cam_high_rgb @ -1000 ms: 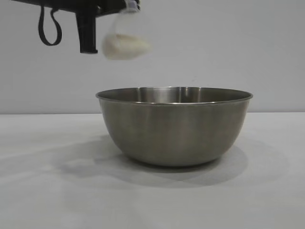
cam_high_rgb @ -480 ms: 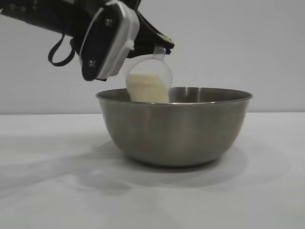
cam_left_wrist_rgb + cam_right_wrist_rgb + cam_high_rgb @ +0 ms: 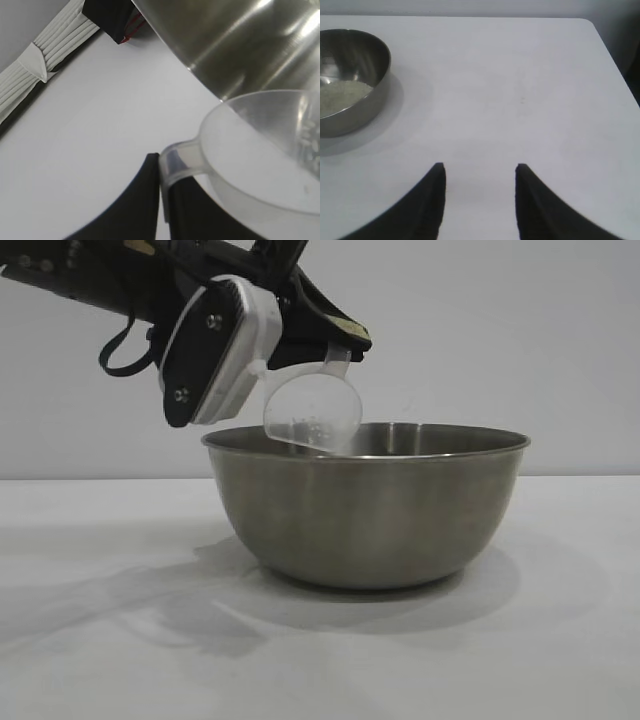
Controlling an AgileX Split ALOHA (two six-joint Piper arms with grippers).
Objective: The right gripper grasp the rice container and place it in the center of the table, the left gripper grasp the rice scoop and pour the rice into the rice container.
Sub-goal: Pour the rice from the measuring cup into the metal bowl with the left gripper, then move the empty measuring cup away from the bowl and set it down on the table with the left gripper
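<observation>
You have the left gripper [image 3: 335, 348] pinched tight on the side handle of the rice scoop [image 3: 312, 412], and the scoop is tipped over the near-left rim of the rice container [image 3: 366, 502] so that its mouth faces down into the bowl. That tilt is what empties it: in the left wrist view the clear cup [image 3: 265, 150] shows only a few grains clinging to its wall, so the pour looks all but finished. The handle grip keeps your fingers [image 3: 145, 200] outside the cup and clear of the falling grains. The rice [image 3: 340, 97] lies as a pale heap in the bottom of the bowl, seen from the right wrist. The container stands upright on the table [image 3: 110, 640], roughly in the middle, where both arms can reach it. Your right gripper [image 3: 479, 200] hangs off to the side, well apart from the bowl, its fingers partly spread and holding nothing, which keeps it out of the left arm's way.
</observation>
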